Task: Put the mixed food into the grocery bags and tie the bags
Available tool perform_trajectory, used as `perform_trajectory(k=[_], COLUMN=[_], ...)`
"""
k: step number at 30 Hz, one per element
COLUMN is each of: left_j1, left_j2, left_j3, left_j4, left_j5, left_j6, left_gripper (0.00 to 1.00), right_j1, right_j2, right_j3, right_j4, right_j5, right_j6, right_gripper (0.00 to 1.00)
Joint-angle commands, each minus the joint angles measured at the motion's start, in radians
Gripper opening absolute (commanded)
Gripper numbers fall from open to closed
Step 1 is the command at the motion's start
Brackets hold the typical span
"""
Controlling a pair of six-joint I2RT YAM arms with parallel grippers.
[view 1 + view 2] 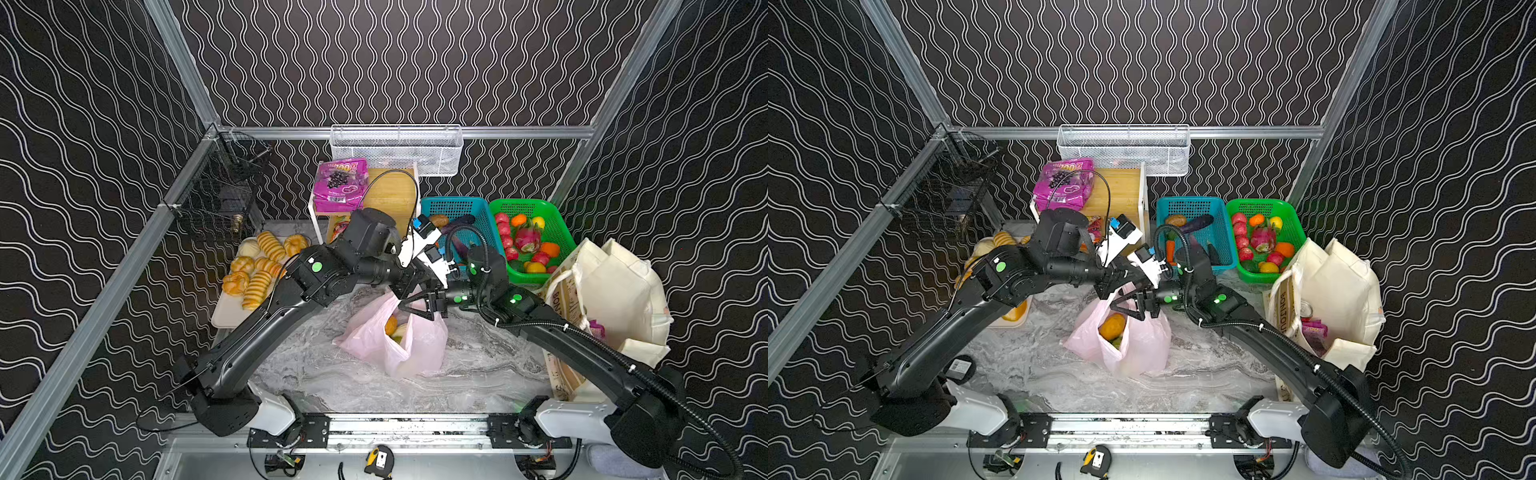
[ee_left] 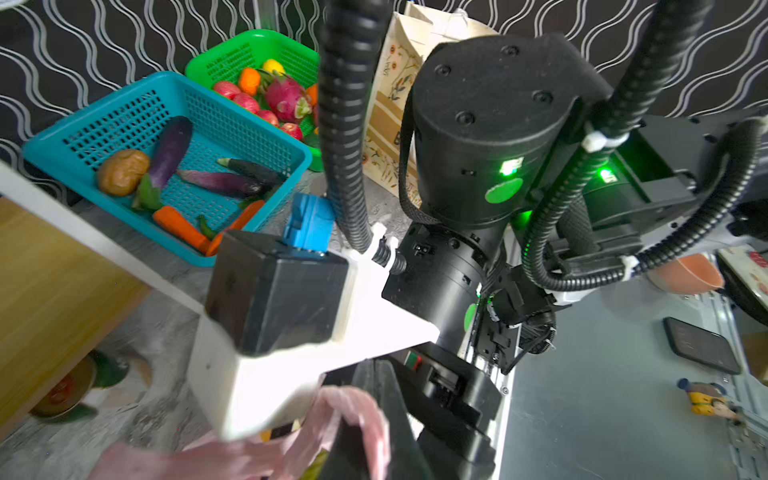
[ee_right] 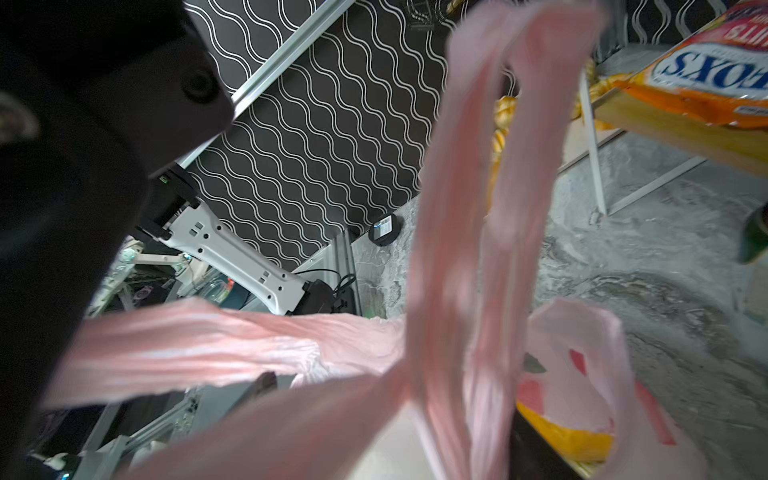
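The thin pink plastic bag [image 1: 415, 353] [image 1: 1142, 349] stands mid-table with an orange fruit [image 1: 390, 324] showing in its mouth. My left gripper [image 1: 409, 291] [image 2: 361, 449] is above the bag's mouth, shut on a pink loop handle [image 2: 353, 411] that is pulled up taut. My right gripper [image 1: 415, 311] [image 3: 395, 415] faces it from the right, open, with blurred pink handle strands [image 3: 478, 249] hanging between its spread fingers. The cream fabric tote [image 1: 615, 299] stands at the right edge behind the right arm. A magenta grape-print pouch [image 1: 340, 185] lies on the wooden shelf [image 1: 395, 195].
A blue basket [image 1: 453, 201] with eggplants and carrots and a green basket [image 1: 523, 203] with fruit stand at the back right. A tray [image 1: 226, 311] of bread rolls lies at the left. A white mesh basket [image 1: 397, 149] hangs on the back rail. An orange snack bag [image 3: 706, 75] lies under the shelf.
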Motion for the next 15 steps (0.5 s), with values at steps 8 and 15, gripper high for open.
perform_trajectory(k=[8, 15], left_j1=[0.000, 0.000], left_j2=[0.066, 0.070], left_j3=[0.043, 0.023], left_j4=[0.032, 0.081], left_j5=[0.079, 0.044], left_j6=[-0.018, -0.057], left_gripper=[0.00, 0.00], right_j1=[0.004, 0.004], right_j2=[-0.008, -0.060], right_j3=[-0.024, -0.140], right_j4=[0.124, 0.295], right_j5=[0.070, 0.079], right_j6=[0.031, 0.087], right_gripper=[0.80, 0.84])
